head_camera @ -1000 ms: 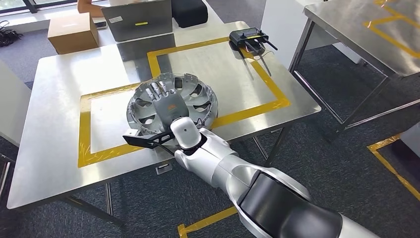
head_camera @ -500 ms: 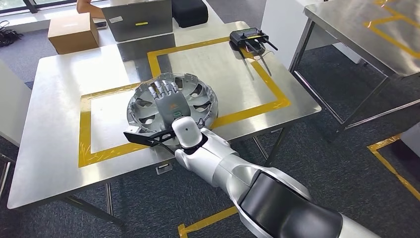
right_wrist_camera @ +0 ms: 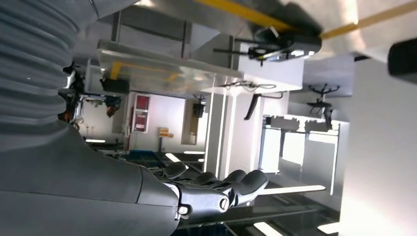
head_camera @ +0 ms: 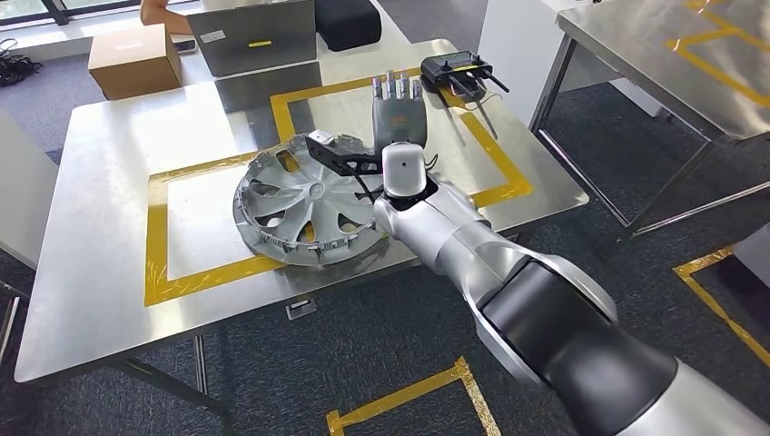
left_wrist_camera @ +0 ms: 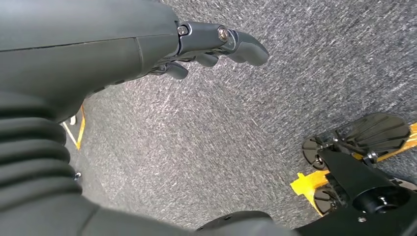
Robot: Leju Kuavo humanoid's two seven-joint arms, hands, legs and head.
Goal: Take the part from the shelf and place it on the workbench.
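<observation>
1. Part (head_camera: 304, 204), a single silver wheel cover with curved spokes, lies flat on the workbench (head_camera: 100, 236) in the head view, across the yellow tape lines (head_camera: 155, 243), its near edge reaching past the tape line at the front.
2. One robot hand shows in the head view: the right hand (head_camera: 398, 111) is raised above the workbench beyond the part and to its right, fingers stretched out straight and side by side, holding nothing and touching nothing. One black camera bracket (head_camera: 340, 156) juts from its wrist over the part's far rim.
3. Also in the head view, one black controller (head_camera: 457, 71) with antennas sits at the bench's far right corner, and past the far edge stand one cardboard box (head_camera: 134, 60), one grey laptop (head_camera: 257, 36) and one black bag (head_camera: 345, 20). A second steel table (head_camera: 654, 54) stands to the right, with yellow tape on it too.
4. In the left wrist view, the left hand (left_wrist_camera: 206, 46) hangs over grey carpet (left_wrist_camera: 236, 128), fingers loosely bent with gaps between them and nothing in them.
5. In the right wrist view, the right hand's fingers (right_wrist_camera: 231, 183) lie extended and close together, empty, against a blurred room beyond.
</observation>
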